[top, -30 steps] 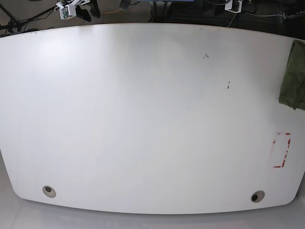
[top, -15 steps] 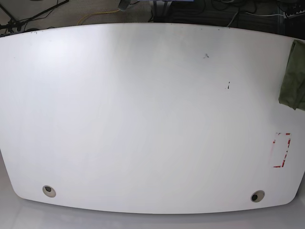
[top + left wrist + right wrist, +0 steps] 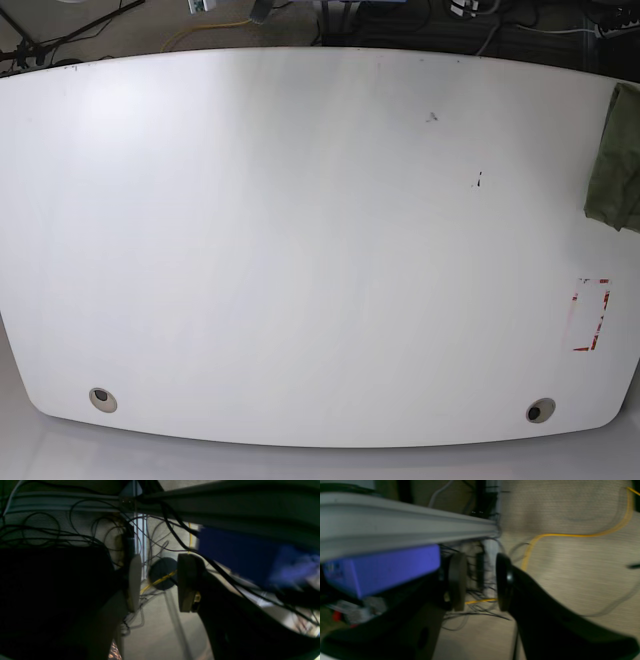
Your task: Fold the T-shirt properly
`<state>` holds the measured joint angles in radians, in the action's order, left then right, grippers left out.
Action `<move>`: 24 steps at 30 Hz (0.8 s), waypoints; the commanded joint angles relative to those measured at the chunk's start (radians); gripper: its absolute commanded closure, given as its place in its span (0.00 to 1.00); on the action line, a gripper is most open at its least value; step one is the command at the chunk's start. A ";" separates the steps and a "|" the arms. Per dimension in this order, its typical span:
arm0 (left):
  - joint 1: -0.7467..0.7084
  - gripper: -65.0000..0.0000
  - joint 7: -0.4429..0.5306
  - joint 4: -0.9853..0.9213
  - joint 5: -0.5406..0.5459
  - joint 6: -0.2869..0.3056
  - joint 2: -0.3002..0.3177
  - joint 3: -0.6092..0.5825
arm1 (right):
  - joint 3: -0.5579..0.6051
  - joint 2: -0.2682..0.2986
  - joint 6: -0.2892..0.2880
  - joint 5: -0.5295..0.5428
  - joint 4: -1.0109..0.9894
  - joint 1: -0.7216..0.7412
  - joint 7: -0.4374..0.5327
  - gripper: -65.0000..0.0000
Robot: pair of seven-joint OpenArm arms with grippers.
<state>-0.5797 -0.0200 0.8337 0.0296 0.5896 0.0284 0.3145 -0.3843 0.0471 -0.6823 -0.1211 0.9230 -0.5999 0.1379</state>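
Observation:
The olive-green T-shirt [image 3: 618,158] lies bunched at the far right edge of the white table [image 3: 300,250], partly cut off by the frame. It shows in neither wrist view. My left gripper [image 3: 160,582] is open and empty, with its pads [image 3: 135,582] apart. It hangs off the table, facing the floor and cables. My right gripper [image 3: 480,582] is also open and empty, off the table over the carpet. Neither gripper is near the shirt.
A red taped rectangle [image 3: 590,315] marks the table's right side. Two round grommet holes [image 3: 101,399] [image 3: 540,410] sit near the front edge. A blue box [image 3: 382,567] under a grey rail, black cables and a yellow cable [image 3: 570,536] lie beyond the far edge.
In the base view parts of both grippers now show beyond the table's far edge, at the top of the frame. The shirt has not moved.

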 commanded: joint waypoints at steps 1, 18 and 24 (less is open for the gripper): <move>0.022 0.67 0.009 -0.066 0.002 -0.044 0.015 -0.001 | -0.002 0.030 0.019 -0.030 -0.123 0.024 0.042 0.71; 0.327 0.66 0.282 -0.692 0.002 -0.388 0.063 -0.225 | 0.002 0.122 0.181 -0.053 -0.582 0.343 0.087 0.71; 0.384 0.66 0.280 -0.719 0.000 -0.443 0.061 -0.254 | 0.000 0.116 0.241 -0.210 -0.582 0.375 0.045 0.71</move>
<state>-0.2100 0.2474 0.1116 0.0296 0.1562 0.0807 0.0612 -0.3843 0.1593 -0.4492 -0.3107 0.3389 -0.2222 0.1722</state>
